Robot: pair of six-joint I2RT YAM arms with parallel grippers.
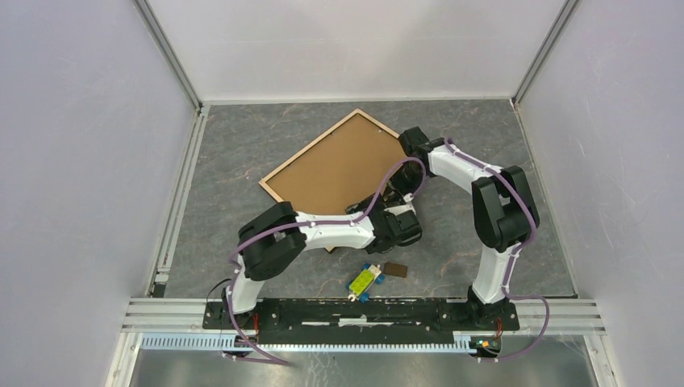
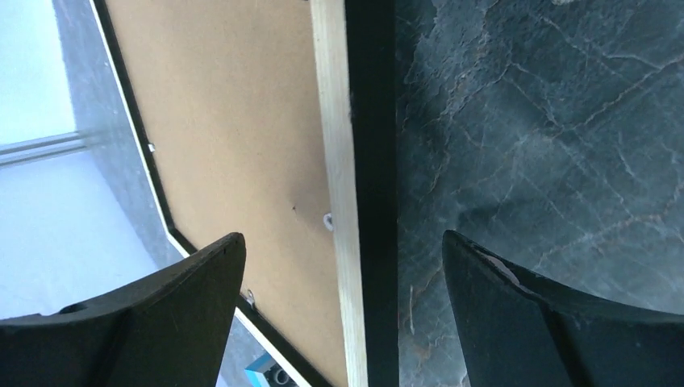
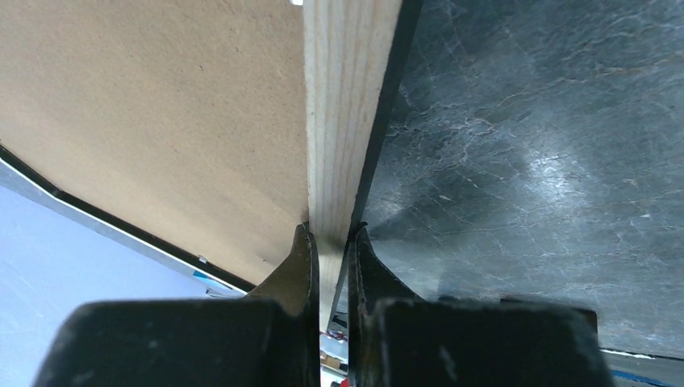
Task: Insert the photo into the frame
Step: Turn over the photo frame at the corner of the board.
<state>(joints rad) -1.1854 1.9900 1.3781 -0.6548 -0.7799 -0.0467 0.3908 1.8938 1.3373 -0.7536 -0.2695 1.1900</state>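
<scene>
The thin rail of the frame [image 1: 307, 147] could twist out of so narrow a pinch (only fingertips bite) and drop. The right gripper [image 3: 331, 234] is clamped on that rail. The left gripper [image 2: 343, 235] stands wide apart astride it, touching nothing. A backing board [image 1: 339, 165] fills the frame, and the photo is nowhere in sight.
</scene>
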